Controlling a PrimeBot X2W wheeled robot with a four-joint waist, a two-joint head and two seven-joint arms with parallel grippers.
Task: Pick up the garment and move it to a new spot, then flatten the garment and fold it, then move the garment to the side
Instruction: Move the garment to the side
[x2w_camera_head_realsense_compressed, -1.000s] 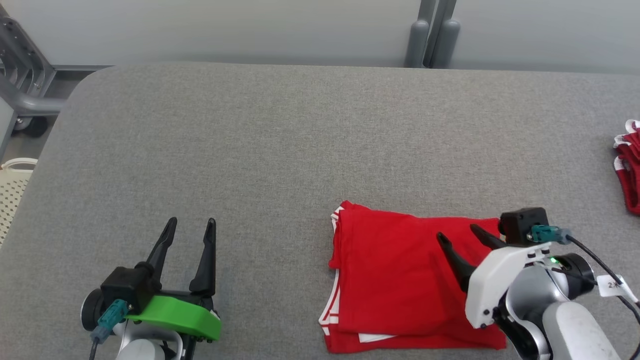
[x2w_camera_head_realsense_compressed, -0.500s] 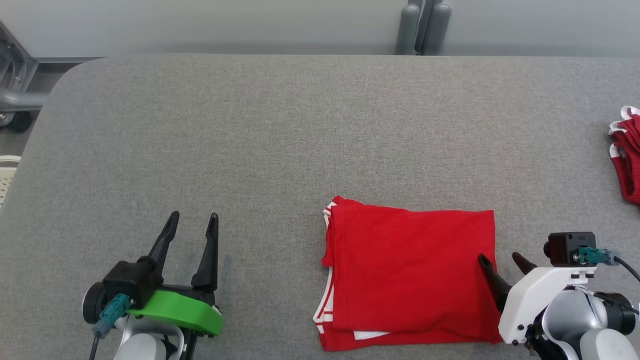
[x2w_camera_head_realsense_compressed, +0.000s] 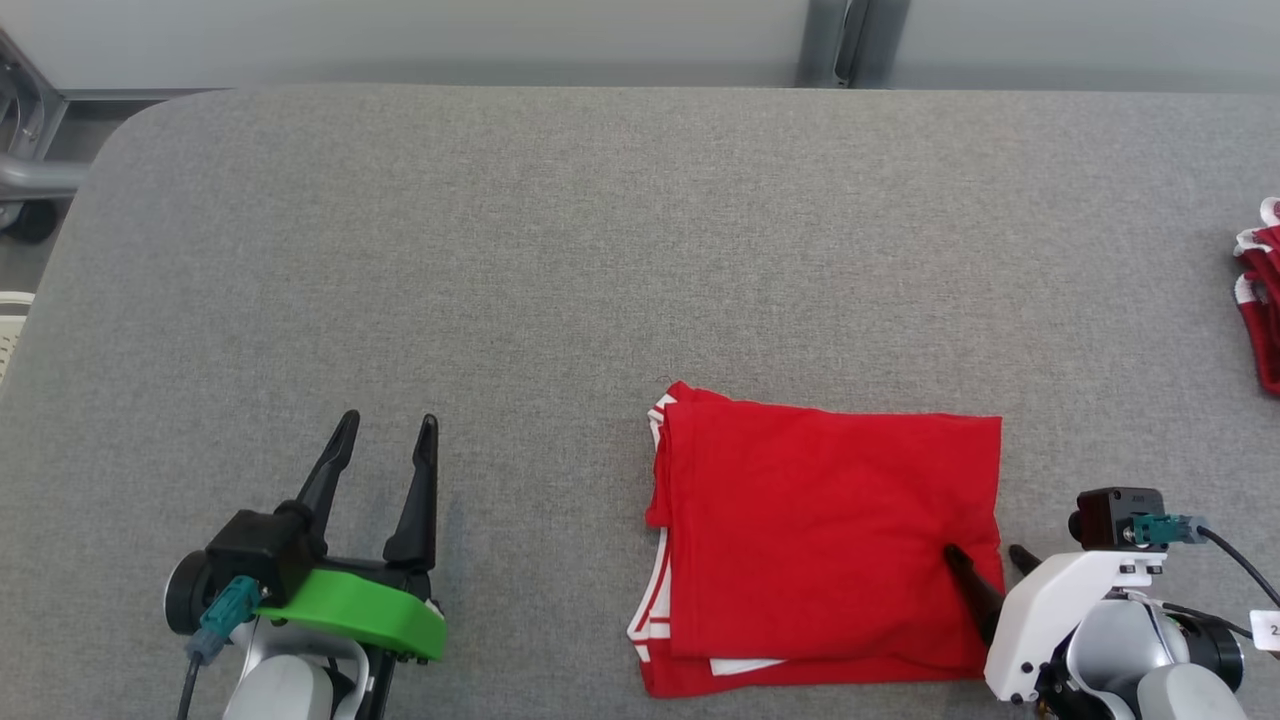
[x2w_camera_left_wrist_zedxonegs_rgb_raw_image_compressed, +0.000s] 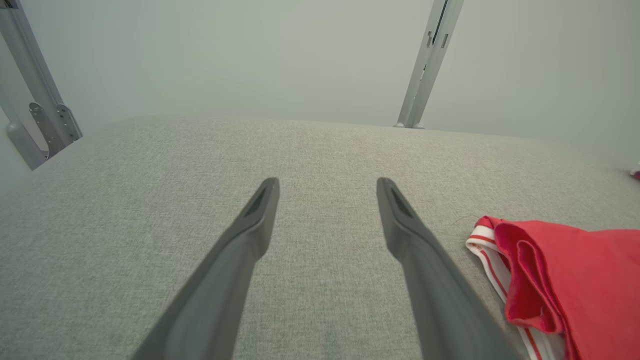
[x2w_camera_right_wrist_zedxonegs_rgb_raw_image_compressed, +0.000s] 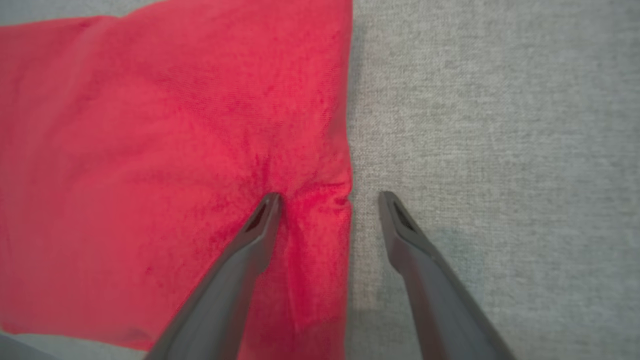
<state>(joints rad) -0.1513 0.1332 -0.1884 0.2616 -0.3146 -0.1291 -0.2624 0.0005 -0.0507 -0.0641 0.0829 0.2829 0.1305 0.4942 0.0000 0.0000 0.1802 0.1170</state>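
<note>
The right gripper (x2w_camera_head_realsense_compressed: 983, 552), jaws spread wide and empty, straddles the garment (x2w_camera_head_realsense_compressed: 820, 540) at its edge; closing, we fear, could pinch only the top layers and spoil the fold. The left gripper (x2w_camera_head_realsense_compressed: 388, 418) gapes empty.

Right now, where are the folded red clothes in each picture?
Head view: the red garment lies right of middle, near the bottom, on the grey table.
Left wrist view: the garment sits in the lower right corner.
Right wrist view: the garment covers the left half, its edge between the fingers of the right tool.
Shared landmark: the grey table underneath.
</note>
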